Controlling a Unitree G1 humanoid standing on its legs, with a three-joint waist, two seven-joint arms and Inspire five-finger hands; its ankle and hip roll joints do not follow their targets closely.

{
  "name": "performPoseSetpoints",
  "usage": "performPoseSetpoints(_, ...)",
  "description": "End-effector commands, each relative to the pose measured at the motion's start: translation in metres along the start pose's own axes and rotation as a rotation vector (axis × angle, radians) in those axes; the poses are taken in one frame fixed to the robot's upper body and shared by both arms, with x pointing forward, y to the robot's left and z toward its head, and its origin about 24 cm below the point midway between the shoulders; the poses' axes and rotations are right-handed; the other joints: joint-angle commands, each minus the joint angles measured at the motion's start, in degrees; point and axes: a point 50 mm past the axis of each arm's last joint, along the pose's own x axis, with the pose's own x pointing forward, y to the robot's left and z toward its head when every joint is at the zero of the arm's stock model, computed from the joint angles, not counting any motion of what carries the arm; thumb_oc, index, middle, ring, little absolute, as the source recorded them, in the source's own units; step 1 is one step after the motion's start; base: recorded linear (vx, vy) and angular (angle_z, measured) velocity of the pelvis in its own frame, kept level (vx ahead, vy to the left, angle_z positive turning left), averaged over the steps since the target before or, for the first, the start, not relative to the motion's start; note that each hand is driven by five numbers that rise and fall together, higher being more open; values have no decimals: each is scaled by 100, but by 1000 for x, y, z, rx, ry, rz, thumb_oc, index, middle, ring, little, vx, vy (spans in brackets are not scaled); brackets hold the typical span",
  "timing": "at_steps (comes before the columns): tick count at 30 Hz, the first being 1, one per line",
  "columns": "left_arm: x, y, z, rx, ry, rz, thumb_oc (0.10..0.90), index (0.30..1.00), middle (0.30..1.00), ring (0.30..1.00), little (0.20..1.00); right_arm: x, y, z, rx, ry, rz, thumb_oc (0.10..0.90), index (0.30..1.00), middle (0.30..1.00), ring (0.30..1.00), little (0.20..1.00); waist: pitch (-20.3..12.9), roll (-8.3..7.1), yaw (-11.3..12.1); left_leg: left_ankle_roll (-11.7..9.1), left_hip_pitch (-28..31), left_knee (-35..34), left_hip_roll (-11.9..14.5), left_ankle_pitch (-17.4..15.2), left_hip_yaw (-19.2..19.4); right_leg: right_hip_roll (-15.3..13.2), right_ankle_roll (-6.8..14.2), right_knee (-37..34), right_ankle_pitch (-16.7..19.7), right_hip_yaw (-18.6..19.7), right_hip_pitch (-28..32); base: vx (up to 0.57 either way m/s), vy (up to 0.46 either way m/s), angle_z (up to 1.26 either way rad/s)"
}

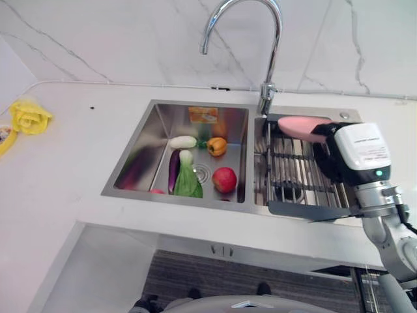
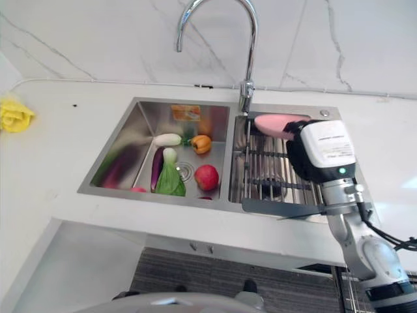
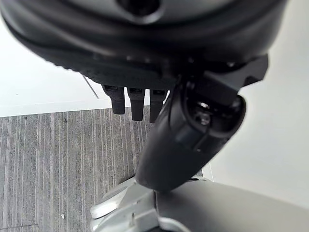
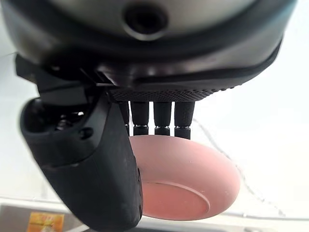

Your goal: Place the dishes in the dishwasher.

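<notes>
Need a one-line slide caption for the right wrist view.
Right hand pinches a pink dish between thumb and fingers.

Sink basin (image 1: pixel 146 140) left of the rack: floor crowded with a red apple (image 1: pixel 224 178), green leafy vegetable (image 1: pixel 187 181), purple eggplant (image 1: pixel 174 169), white radish (image 1: pixel 183 141) and orange pepper (image 1: pixel 217 146); the sloped left wall is bare. Faucet (image 1: pixel 270 39) arches over the divide between basin and dish rack (image 1: pixel 296 173), blocking a high pass there. Right hand (image 1: pixel 329 153), holding a pink plate (image 1: pixel 301 126), hangs above the rack's back right part; rack wires in front of it are bare. Bench (image 1: pixel 65 156) left of the sink lies open, except for a yellow cloth (image 1: pixel 27 116) at its far left edge.
</notes>
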Motion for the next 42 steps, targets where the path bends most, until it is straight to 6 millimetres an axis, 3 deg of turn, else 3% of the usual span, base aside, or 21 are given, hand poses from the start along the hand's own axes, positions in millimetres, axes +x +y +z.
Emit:
performPoseSetpoints(1,4,7,28,-12,-62,-4,800,900,900,900,900,40,-65,-15,-168,-35,-323,400,300,300,300,300,161,-334,49,16,77,50,-68,-642,53,-755,639,372,557,-199,-620,-177,105,-22)
performPoseSetpoints(5,6,23,24,-44,-23,40,800,900,900,900,900,43,-66,-20,-148,21,-356,400,300,300,300,300,365,-399,56,-55,4,50,152,-590,659,-772,651,145,1211,-548,-1044,-163,18,-99)
performPoseSetpoints(8,6,31,19,-42,6,67,800,900,900,900,900,39,-65,-26,-162,53,-353,400,300,300,300,300,446,-386,42,-61,-120,50,334,-471,862,-850,651,232,1018,-578,-980,-186,-12,-97)
performPoseSetpoints(12,7,38,17,-64,17,89,800,900,900,900,900,40,-63,-29,-167,66,-344,400,300,300,300,300,467,-368,219,-64,-334,50,528,-413,1064,-1070,651,605,643,-761,-580,-219,-60,-44)
performPoseSetpoints(13,6,38,16,-91,22,89,800,900,900,900,900,39,-58,-33,-173,86,-316,400,300,300,300,300,404,-401,345,-53,-564,80,615,-271,1196,-1263,629,890,547,-835,-255,-400,-210,-72)
performPoseSetpoints(15,6,39,11,-116,37,96,800,900,900,900,900,36,-49,-38,-187,118,-262,400,300,300,300,300,216,-549,555,-118,-797,115,709,-123,1273,-1369,642,909,559,-773,118,-213,-271,-55)
performPoseSetpoints(17,6,36,9,-123,41,88,800,900,900,900,900,28,-44,-40,-198,139,-225,400,300,300,300,300,102,-691,551,-181,-775,128,739,-66,1292,-1242,651,744,545,-512,50,17,-271,-76)
performPoseSetpoints(19,5,33,5,-144,53,84,800,900,900,900,900,23,-38,-38,-176,144,-204,400,300,300,300,300,5,-745,581,-351,-773,268,927,15,1379,-997,651,314,486,-638,65,15,-367,-72)
performPoseSetpoints(21,5,30,5,-145,51,76,800,900,900,900,900,22,-39,-39,-184,136,-191,400,300,300,300,300,-8,-690,540,-412,-726,227,988,71,1388,-869,651,166,345,-705,127,18,-243,-68)
performPoseSetpoints(22,4,24,0,-153,67,67,800,900,900,900,900,20,-39,-39,-187,131,-179,400,300,300,300,300,2,-593,468,-484,-669,183,1090,157,1398,-681,624,31,-34,-720,171,18,-263,-24)
performPoseSetpoints(25,3,12,-5,-140,85,37,800,900,900,900,900,21,-38,-41,-198,121,-171,400,300,300,300,300,98,-417,377,-548,-570,151,1200,233,1319,-449,520,22,-356,-607,156,-10,-167,-9)
performPoseSetpoints(27,2,7,-6,-134,91,25,800,900,900,900,900,22,-39,-42,-208,119,-177,400,300,300,300,300,160,-367,357,-524,-596,192,1225,324,1326,-400,454,22,-323,-600,99,-90,-78,-43)
performPoseSetpoints(28,1,-3,-7,-117,94,-1,800,900,900,900,900,25,-38,-46,-209,130,-188,400,300,300,300,300,215,-289,352,-542,-595,224,1150,249,909,-339,403,22,-373,-459,34,-95,-47,-47)
performPoseSetpoints(29,1,-3,-6,-117,93,-1,800,900,900,900,900,25,-38,-46,-209,129,-189,400,300,300,300,300,222,-283,341,-542,-598,233,1152,243,900,-337,403,22,-375,-467,42,-47,-47,-37)
performPoseSetpoints(34,0,-19,8,-95,49,-50,800,900,900,900,900,22,-34,-54,-235,156,-160,400,300,300,300,300,227,-172,209,-480,-711,242,701,-22,-315,-347,318,22,-261,-285,-88,-5,3,-15)
performPoseSetpoints(42,1,-17,11,-61,25,-43,800,900,900,900,900,1,-13,-43,-217,152,-62,400,300,300,300,300,77,-126,83,-375,-498,50,564,-77,43,-538,455,22,-79,-247,-154,30,83,3)
